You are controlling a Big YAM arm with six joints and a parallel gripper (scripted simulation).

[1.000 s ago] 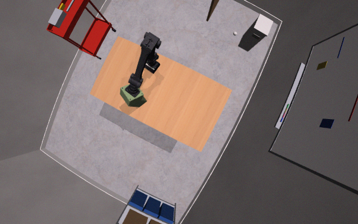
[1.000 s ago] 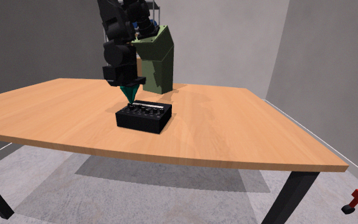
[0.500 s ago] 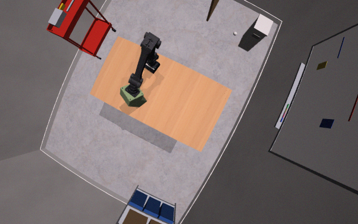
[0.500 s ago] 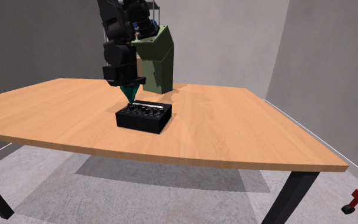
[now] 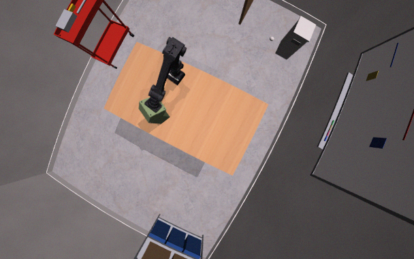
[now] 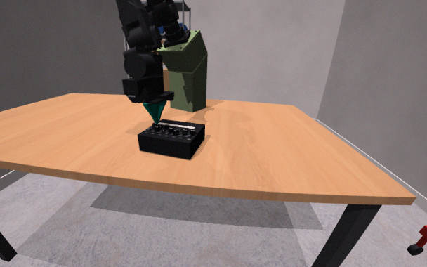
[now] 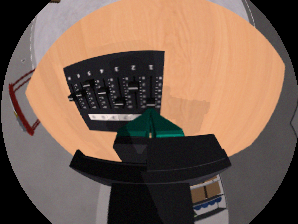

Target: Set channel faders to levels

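A low black box-shaped lighting desk (image 6: pixel 165 145) (image 7: pixel 115 65) sits on the pale orange wooden worktop (image 5: pixel 211 112) (image 6: pixel 263 140) (image 7: pixel 215 55), upright with its controls facing up. In the exterior view it lies left of centre, between the near edge of the worktop and the far edge, closer to the near one than the worktop's far right corner is. Its top carries a row of small black fader caps beside white scale marks, with numerals printed at one end of the tracks. A white strip of tape (image 6: pixel 177 125) (image 7: pixel 107 117) runs across the other end; the writing on it is too small to read. The caps stand at differing heights along their tracks.

The teal tapered claw (image 6: pixel 156 122) (image 7: pixel 150 110) is closed, with nothing gripped, and points down at the tape side of the desk. Its tip is at the black cap of the fader numbered 1 (image 7: pixel 151 102); whether they touch, I cannot tell.

Above it, the jointed black arm (image 5: pixel 164 73) (image 6: pixel 142 63) bends back to a green angular pedestal (image 5: pixel 158 117) (image 6: pixel 187 84), standing near one long edge of the worktop. Beyond a short edge is a red metal cart (image 5: pixel 110 42) (image 7: pixel 20 111) on the floor.
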